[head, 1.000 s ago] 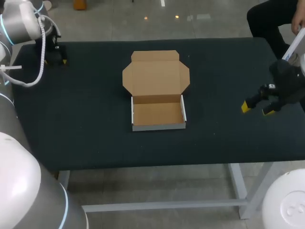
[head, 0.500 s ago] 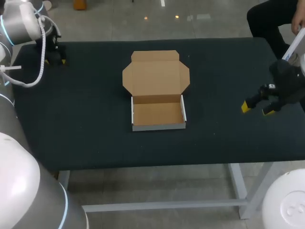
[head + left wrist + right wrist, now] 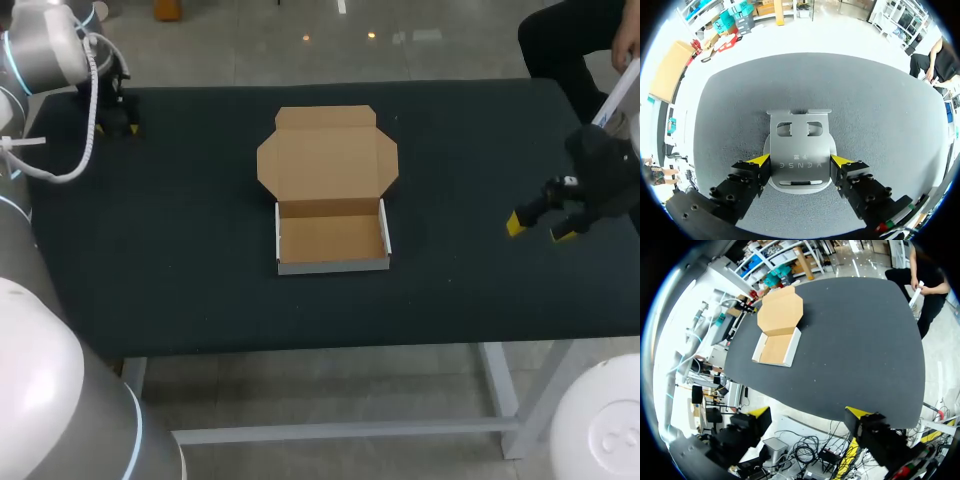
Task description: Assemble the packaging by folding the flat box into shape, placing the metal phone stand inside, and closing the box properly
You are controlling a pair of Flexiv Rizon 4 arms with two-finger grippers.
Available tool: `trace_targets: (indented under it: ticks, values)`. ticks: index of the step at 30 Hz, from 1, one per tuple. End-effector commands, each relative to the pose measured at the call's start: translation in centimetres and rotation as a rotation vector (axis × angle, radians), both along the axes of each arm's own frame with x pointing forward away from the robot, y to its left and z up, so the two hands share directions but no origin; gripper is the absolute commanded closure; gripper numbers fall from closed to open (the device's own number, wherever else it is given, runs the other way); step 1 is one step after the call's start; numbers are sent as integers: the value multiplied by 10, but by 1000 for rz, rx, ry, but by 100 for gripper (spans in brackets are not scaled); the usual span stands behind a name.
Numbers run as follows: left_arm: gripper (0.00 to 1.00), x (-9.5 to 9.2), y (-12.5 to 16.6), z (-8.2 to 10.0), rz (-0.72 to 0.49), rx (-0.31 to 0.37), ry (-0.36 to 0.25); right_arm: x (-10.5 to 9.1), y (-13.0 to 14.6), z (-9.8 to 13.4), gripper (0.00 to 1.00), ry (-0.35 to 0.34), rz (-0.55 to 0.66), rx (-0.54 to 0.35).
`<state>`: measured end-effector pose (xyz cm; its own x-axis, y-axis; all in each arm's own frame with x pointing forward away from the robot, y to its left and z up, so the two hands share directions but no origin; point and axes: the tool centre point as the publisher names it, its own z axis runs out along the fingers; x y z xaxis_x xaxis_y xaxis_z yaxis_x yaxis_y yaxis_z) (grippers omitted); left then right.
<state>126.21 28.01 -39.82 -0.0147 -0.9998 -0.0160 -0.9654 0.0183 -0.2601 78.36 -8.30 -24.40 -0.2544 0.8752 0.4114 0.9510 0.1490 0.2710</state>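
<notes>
**A:** Item one, box [image 3: 333, 265]. Condition?

**B:** Cardboard, folded into shape with four walls upright and nothing inside. Its lid [image 3: 327, 160] is open and tilted back, up off the table [image 3: 180, 250], hinged at the box's rear wall, flaps not tucked.

**A:** Item two, metal phone stand [image 3: 799, 145]. Location against the box?

**B:** Well apart from it, off to the box's left and back about level with the lid's rear part. Grey, two cut-outs in its plate. It appears to lie flat on the table.

**A:** Item three, left gripper [image 3: 800, 161].

**B:** Over the stand, one yellow tip against each side edge, pinching it across its width by the look of the left wrist view. I cannot tell that the stand is lifted.

**A:** Item four, right gripper [image 3: 540, 226].

**B:** Well to the box's right. Tips spread, nothing between them.

**A:** Step in hand?

**B:** My reading: folding is done and fetching the stand is the step in hand. Insertion and closing are not yet done.

**A:** Next move requires?

**B:** Probably a lift clear of the table, a carry to above the box, then a lowering between its walls without catching the left one. Flat metal held by its edges may slip or swing — a firm hold counts. After that the lid folds forward over the box and its flaps tuck in — likely work for both grippers.
</notes>
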Motion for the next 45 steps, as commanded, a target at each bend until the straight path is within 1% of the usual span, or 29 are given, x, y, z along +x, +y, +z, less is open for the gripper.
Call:
trace_targets:
  ticks: [1, 3, 4, 5, 6, 7, 8, 9, 15, 22, 29, 32, 36, 44, 45]
  values:
    - [21, 10, 1, -4, 4, 2, 136, -1, -1, 3, 0, 5, 4, 2]
    - [25, 10, 1, -4, 5, 4, 136, -1, -1, 3, 0, 5, 4, 2]
    - [30, 10, 1, -4, 7, 5, 137, -1, -1, 3, 0, 5, 4, 2]
    - [43, 11, 1, -5, 8, 7, 137, -1, -1, 3, 0, 5, 4, 2]
    - [52, 11, 1, -5, 8, 9, 138, -1, -1, 3, 0, 5, 4, 2]
    - [64, 11, 1, -6, 9, 10, 139, -1, -1, 3, 0, 5, 4, 2]
    - [79, 11, 1, -6, 10, 11, 139, -1, -1, 3, 0, 5, 4, 2]
    - [100, 11, 1, -6, 11, 12, 139, -1, -1, 3, 0, 5, 4, 2]
    - [100, 10, 1, -1, 18, 5, 117, -1, -1, 3, 0, 5, 4, 2]
    - [100, 2, 2, 11, 39, -12, 86, -1, -1, 3, 0, 5, 4, 2]
    - [100, -15, -5, 32, 49, -19, 42, -1, -1, 3, 0, 5, 4, 2]
    - [100, -22, -8, 41, 60, -17, 35, -1, -1, 3, 0, 5, 4, 2]
    - [100, -36, -15, 54, 74, -19, 28, -1, -1, 3, 0, 5, 4, 2]
    - [100, -63, -25, 75, 92, -22, 9, -1, -1, 3, 0, 5, 4, 2]
    - [100, -67, -27, 78, 93, -21, 5, -2, 0, 2, 0, -19, 27, 4]
